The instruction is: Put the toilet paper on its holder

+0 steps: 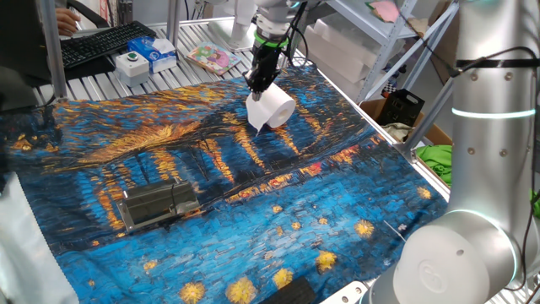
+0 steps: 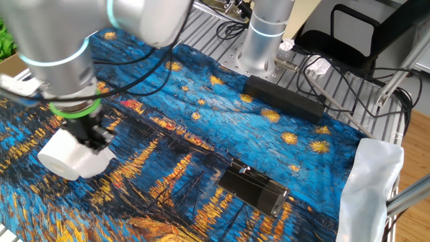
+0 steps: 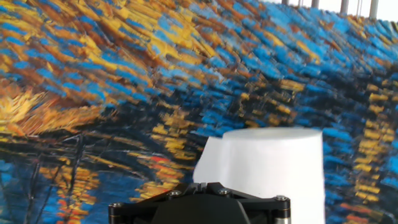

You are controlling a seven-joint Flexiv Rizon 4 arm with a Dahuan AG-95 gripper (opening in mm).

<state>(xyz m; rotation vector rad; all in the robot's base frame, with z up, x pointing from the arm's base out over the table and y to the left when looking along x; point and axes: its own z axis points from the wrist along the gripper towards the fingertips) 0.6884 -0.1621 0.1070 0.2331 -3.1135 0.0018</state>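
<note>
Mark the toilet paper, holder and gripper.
toilet paper (image 1: 272, 109), one fixed view, on its curved white side.
holder (image 2: 254, 188), the other fixed view, on its grey metal top.
gripper (image 1: 260, 83), one fixed view, at the fingertips by the roll.

My table: slatted metal top, draped with starry-night painted cloth. Far edge: black keyboard, white button box, blue tissue pack. Grey shelving beside me. Black chair behind table, cables trailing.
</note>
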